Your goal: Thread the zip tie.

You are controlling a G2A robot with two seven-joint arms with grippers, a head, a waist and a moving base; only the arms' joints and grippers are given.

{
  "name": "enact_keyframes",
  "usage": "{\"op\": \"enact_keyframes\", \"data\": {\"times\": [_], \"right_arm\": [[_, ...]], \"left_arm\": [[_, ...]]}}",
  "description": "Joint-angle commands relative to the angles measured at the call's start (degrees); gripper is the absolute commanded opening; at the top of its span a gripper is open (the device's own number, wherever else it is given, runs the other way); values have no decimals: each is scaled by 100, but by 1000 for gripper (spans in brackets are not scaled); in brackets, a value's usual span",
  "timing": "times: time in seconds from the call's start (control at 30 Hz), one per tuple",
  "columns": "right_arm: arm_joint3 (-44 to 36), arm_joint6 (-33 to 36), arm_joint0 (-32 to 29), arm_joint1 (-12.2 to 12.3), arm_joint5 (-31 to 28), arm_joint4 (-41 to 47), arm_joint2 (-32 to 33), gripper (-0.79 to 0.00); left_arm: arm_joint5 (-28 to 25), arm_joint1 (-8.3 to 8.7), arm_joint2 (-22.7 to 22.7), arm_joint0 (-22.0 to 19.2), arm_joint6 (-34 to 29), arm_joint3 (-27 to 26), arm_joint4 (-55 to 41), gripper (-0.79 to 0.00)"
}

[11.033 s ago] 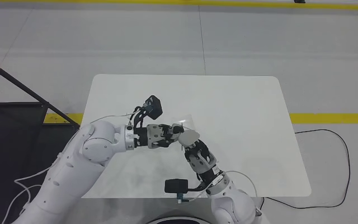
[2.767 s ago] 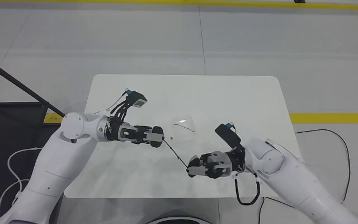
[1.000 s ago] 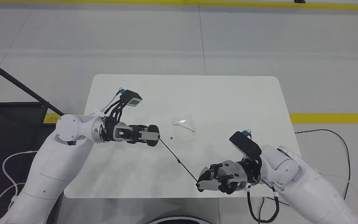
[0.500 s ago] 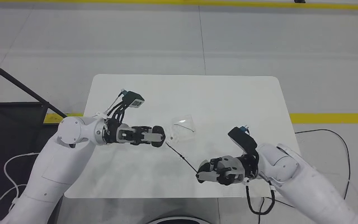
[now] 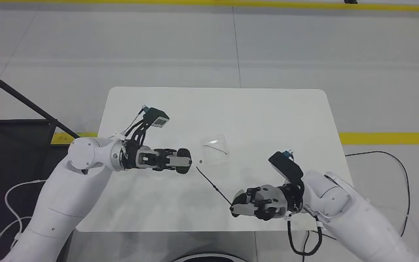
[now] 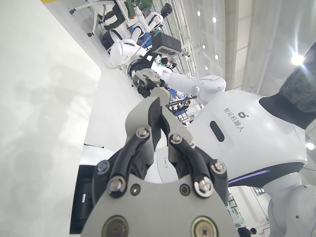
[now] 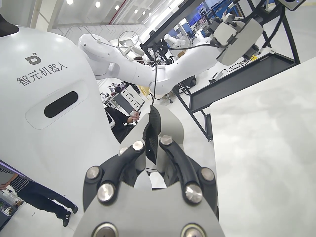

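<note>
Black zip tie (image 5: 213, 186) is pinched at one end by the right gripper (image 5: 235, 209). The left gripper (image 5: 190, 162), jaws slightly open, sits near its other end.

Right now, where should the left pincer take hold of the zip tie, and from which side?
Take the zip tie on its strap close to the end nearest the left pincer, coming in along that arm's own line and closing across the thin strap. It runs straight and diagonal, and the right pincer clamps the far end.
</note>
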Motion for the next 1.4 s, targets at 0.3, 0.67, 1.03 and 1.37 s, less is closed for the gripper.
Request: {"op": "enact_keyframes", "data": {"times": [0.3,0.67,1.03,1.37], "right_arm": [[15,144,37,-79,16,55,-8,-785],[78,361,246,-228,318,68,-185,-785],[216,411,335,-355,386,99,-212,-785],[402,473,302,-395,395,189,-71,-785]], "left_arm": [[240,-58,182,-198,-297,204,-152,0],[333,-148,477,-415,-651,342,-279,-480],[298,-195,528,-479,-654,390,-233,-616],[361,-215,462,-443,-721,320,-416,-477]]}}
